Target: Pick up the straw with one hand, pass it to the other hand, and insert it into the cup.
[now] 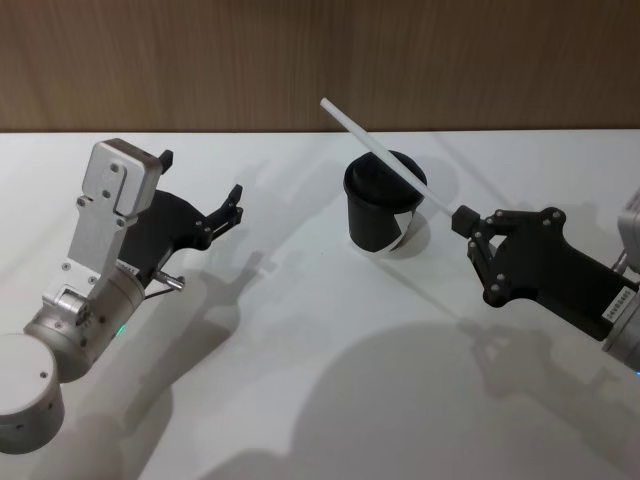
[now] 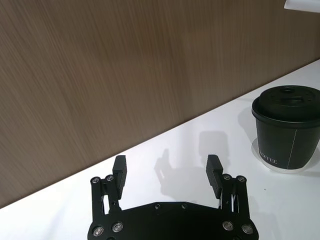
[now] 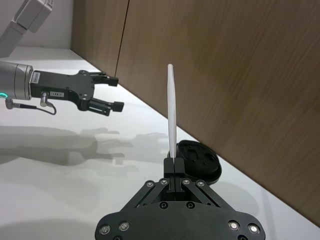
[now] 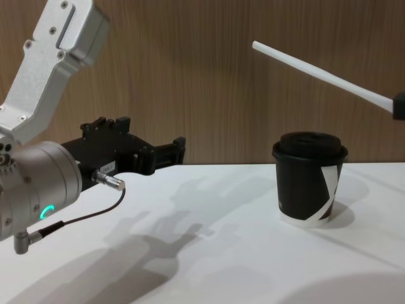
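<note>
I see the small black paper cup [image 1: 385, 215] with a white slanted stripe standing upright on the smooth white table [image 1: 320, 390]. Its black plastic lid is on, so I cannot see inside. My right gripper [image 1: 462, 220], matte black and blocky, is clamped on one end of the long, thin white straw [image 1: 385, 158], which slants in the air above the lid, clear of it. My left gripper [image 2: 166, 166], silver-wristed, hovers well to the cup's left, fingers apart.

White straw [image 1: 388, 156], blk cup [image 1: 370, 225] w/ white stripe, brown woodgrain wall [image 1: 200, 60].
</note>
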